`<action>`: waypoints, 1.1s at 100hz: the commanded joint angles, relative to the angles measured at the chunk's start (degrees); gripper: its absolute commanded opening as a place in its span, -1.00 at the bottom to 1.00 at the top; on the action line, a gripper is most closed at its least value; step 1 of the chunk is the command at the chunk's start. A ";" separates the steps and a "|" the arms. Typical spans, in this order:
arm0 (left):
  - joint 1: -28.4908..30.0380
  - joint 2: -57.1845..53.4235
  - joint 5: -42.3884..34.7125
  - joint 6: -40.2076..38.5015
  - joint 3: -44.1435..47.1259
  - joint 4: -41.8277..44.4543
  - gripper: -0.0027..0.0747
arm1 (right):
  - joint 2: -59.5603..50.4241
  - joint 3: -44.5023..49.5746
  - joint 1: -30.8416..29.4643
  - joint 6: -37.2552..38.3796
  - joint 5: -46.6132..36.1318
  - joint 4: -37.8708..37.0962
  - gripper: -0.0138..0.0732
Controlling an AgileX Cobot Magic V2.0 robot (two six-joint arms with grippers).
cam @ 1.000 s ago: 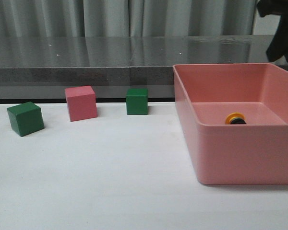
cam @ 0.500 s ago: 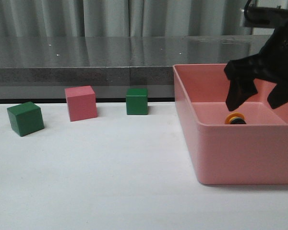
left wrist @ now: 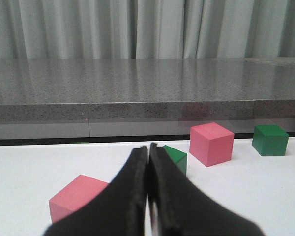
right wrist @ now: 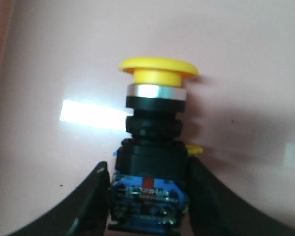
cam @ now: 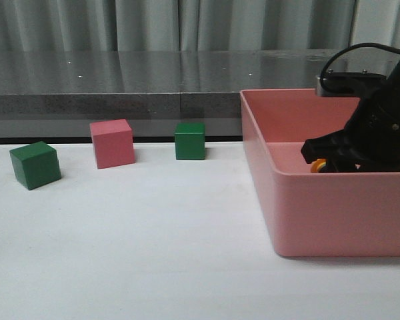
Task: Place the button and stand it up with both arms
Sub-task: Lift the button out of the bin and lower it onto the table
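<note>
Front view: a pink bin (cam: 333, 213) sits on the white table (cam: 153, 253), and everything else is placed from it. To the bin's left, near its far corner, stands a green cube (cam: 190, 141); farther left is a pink cube (cam: 112, 143), and farthest from the bin, a second green cube (cam: 35, 165). Behind the table runs a grey stone ledge (cam: 120, 80) with curtains (cam: 173, 23) above. The bin's near wall hides most of what lies inside it.

The right arm (cam: 380, 120) reaches down into the bin from above its right side, its black body covering much of the far wall, a cable looping over the top. The button (cam: 316, 165) lies on the bin's floor, only a sliver of yellow cap showing past the arm.

In the right wrist view, the right gripper (right wrist: 147, 196) has its fingers (right wrist: 91, 201) on either side of the button's blue base block, touching or nearly touching it; whether they press on it cannot be told.

The left gripper (left wrist: 148, 191) is far from the bin, well above the table, fingers pressed together on nothing; another pink cube (left wrist: 78, 196) sits beside it.
</note>
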 commanded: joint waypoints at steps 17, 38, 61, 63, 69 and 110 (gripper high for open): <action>0.02 -1.69 -4.39 -0.47 2.68 -0.04 -0.98 | -4.75 -8.79 0.09 -0.43 8.41 -0.25 -0.63; 0.02 -1.69 -4.39 -0.47 2.68 -0.04 -0.98 | -8.78 -22.37 3.01 -0.62 23.49 2.52 -0.63; 0.02 -1.69 -4.39 -0.47 2.68 -0.04 -0.98 | -7.13 -34.57 12.34 -21.43 29.83 13.32 -0.63; 0.02 -1.69 -4.39 -0.47 2.68 -0.04 -0.98 | -6.91 -35.12 12.91 -23.23 29.74 14.19 -0.63; 0.02 -1.69 -4.39 -0.47 2.68 -0.04 -0.98 | -5.34 -36.61 15.32 -31.63 29.66 17.67 -0.63; 0.02 -1.69 -4.39 -0.47 2.68 -0.04 -0.98 | 12.99 -43.19 23.35 -58.45 29.79 20.00 -0.63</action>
